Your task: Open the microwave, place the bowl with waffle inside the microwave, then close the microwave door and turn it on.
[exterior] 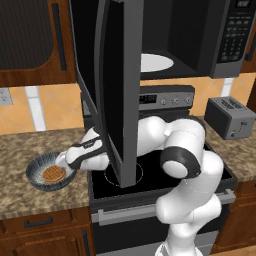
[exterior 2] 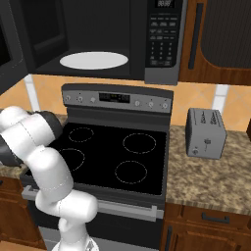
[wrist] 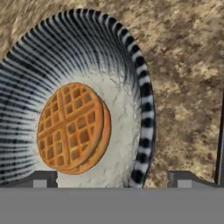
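Observation:
The blue-grey streaked bowl (exterior: 35, 170) sits on the granite counter left of the stove, with the round golden waffle (exterior: 52, 174) flat in its bottom. My gripper (exterior: 66, 162) hangs open at the bowl's right rim. In the hand view the bowl (wrist: 43, 57) and waffle (wrist: 72, 127) are very close, and the rim runs between my two fingertips (wrist: 43, 178), one inside the bowl and one outside. The gripper (wrist: 114, 179) holds nothing. The microwave (exterior 2: 73, 29) stands open above the stove, showing its white turntable (exterior 2: 93, 60). The microwave door (exterior: 112, 90) is swung out towards me.
The open door hangs over the black stove top (exterior 2: 117, 157), close above my forearm. A grey toaster (exterior 2: 206, 132) stands on the counter right of the stove. The button panel (exterior 2: 164, 39) is on the microwave's right side. Wooden cabinets flank the microwave.

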Robot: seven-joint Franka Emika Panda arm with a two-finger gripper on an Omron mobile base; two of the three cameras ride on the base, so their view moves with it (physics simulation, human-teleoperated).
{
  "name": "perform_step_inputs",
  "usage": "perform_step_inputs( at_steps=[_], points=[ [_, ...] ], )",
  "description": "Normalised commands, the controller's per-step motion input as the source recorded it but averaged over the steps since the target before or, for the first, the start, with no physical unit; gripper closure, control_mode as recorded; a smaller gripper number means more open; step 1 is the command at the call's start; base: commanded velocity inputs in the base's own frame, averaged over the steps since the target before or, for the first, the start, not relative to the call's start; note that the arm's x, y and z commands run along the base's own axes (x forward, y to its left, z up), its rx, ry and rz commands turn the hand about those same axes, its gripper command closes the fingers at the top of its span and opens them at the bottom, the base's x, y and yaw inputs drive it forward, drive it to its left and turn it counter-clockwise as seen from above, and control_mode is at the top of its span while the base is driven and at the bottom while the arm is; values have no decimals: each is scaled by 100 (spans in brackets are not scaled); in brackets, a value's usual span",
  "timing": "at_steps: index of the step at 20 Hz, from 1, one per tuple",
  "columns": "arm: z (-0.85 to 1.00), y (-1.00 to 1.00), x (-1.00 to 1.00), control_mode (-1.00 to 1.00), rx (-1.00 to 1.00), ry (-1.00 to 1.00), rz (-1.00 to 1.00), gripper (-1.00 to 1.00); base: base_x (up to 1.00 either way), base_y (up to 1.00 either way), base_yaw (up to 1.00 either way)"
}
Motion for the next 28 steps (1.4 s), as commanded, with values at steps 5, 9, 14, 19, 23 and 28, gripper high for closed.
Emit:
perform_step_inputs(
  at_steps=[5, 9, 14, 19, 23, 28],
  points=[
    [-13, 14, 3, -100, 0, 4, 0, -100, 0, 0, 0],
    [0, 0, 0, -100, 0, 0, 0, -100, 0, 0, 0],
    [0, 0, 0, -100, 0, 0, 0, 100, 0, 0, 0],
    [0, 0, 0, -100, 0, 0, 0, 100, 0, 0, 0],
    [0, 0, 0, -100, 0, 0, 0, 100, 0, 0, 0],
    [0, 0, 0, -100, 0, 0, 0, 100, 0, 0, 0]
  ],
)
